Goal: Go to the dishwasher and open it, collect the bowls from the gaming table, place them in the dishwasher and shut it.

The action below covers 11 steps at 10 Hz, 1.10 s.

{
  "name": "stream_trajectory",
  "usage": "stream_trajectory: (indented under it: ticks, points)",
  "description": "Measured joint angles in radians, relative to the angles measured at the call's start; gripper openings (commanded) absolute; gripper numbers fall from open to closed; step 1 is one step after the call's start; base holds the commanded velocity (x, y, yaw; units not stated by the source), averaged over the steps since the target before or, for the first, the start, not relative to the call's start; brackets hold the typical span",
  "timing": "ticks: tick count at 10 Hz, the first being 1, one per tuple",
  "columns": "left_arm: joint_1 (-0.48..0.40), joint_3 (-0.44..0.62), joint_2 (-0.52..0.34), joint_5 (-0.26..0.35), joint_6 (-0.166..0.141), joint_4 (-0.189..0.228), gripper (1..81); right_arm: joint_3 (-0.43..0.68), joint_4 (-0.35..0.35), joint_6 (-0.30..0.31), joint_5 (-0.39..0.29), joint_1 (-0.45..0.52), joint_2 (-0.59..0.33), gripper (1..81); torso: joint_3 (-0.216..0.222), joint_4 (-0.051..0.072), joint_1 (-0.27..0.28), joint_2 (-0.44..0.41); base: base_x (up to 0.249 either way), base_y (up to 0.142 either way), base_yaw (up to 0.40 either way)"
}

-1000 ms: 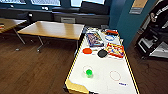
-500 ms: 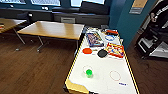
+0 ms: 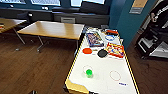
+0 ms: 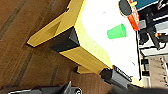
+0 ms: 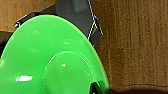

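Observation:
The gaming table (image 3: 105, 80) stands just ahead of me, with a white top and a yellow frame. A small bright green bowl (image 3: 89, 73), tall like a cup, stands on its near half and also shows in the left wrist view (image 4: 116, 31), past the table's black corner piece (image 4: 65, 40). A second, wide bright green bowl (image 5: 50, 62) hangs bottom-up over the wooden floor in the right wrist view, and my right gripper is shut on its rim. The dishwasher is out of view.
An orange table tennis paddle, a black disc (image 3: 102, 53), two game boxes (image 3: 94, 39) (image 3: 115, 49) and a white plate (image 3: 109, 38) lie on the table's far half. A wooden table (image 3: 52, 29) stands to the left. Dark equipment (image 3: 155, 37) stands to the right.

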Motion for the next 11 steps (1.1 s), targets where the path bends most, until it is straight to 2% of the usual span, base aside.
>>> stream_trajectory:
  ticks: [2, 4, 8, 9, 11]
  points:
    - [-0.099, -0.029, 0.044, 0.117, -0.026, -0.009, 81.1, -0.001, 0.000, 0.000, -0.008, 0.005, 0.001, 1.0, 0.000, 0.000, 0.000, 0.000, 0.000, 0.000, 0.000]
    - [-0.158, -0.101, 0.143, 0.205, -0.049, -0.012, 81.1, -0.002, 0.000, 0.000, -0.010, 0.006, 0.002, 1.0, 0.000, 0.000, 0.000, 0.000, 0.000, 0.000, 0.000]
    - [-0.306, -0.264, 0.311, 0.406, -0.153, -0.007, 81.1, -0.002, 0.000, 0.000, -0.037, 0.025, 0.001, 1.0, 0.000, 0.000, 0.001, 0.000, 0.000, 0.000, 0.000]
    - [-0.329, -0.294, 0.347, 0.452, -0.195, 0.011, 81.1, -0.002, 0.000, 0.000, -0.042, 0.028, 0.002, 1.0, -0.001, 0.000, 0.001, 0.001, 0.000, 0.000, 0.000]
    - [-0.372, -0.304, 0.378, 0.498, -0.346, 0.087, 81.1, -0.002, 0.000, 0.000, -0.056, 0.027, 0.002, 1.0, -0.001, 0.000, 0.001, 0.001, 0.000, 0.000, 0.000]
